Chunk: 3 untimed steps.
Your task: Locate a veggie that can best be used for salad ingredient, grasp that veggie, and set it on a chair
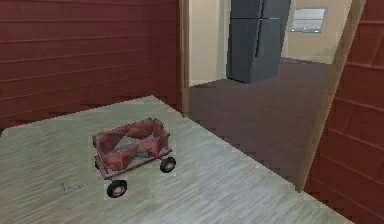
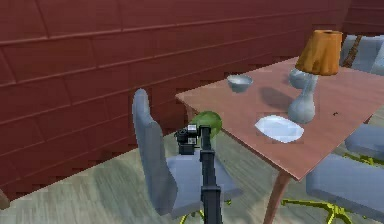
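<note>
Over the grey chair (image 2: 150,140), at the arm's twelve o'clock, a green leafy veggie (image 2: 209,121) shows right at your fingers (image 2: 187,136). I cannot tell whether they're apart or together, or whether they hold it. You look to be on the set-down step, so next lower it toward the seat at six o'clock. Mind the table (image 2: 330,100) corner at three o'clock, carrying a plate (image 2: 278,127), bowl (image 2: 238,84) and lamp (image 2: 315,62). Ahead, a red wagon (image 1: 130,150) blocks the floor.
</note>
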Available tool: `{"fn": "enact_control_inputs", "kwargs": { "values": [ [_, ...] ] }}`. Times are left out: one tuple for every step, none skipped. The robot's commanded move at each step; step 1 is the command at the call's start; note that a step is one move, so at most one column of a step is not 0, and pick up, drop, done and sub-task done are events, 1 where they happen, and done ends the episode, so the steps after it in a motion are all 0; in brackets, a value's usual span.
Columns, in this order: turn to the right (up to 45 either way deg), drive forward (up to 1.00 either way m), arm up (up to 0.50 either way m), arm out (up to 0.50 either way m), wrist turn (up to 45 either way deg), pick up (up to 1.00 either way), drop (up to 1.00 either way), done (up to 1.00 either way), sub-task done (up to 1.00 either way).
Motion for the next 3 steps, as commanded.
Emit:
{"fn": "enact_control_inputs", "kwargs": {
  "values": [
    [0.0, 0.00, -0.32, 0.00, 0.0, 0.00, 0.00, 0.00, 0.00],
    [0.0, 0.00, 0.00, 0.00, 0.0, 0.00, 1.00, 0.00, 0.00],
    [0.0, 0.00, 0.10, 0.00, 0.0, 0.00, 0.00, 0.00, 0.00]
  ]
}}
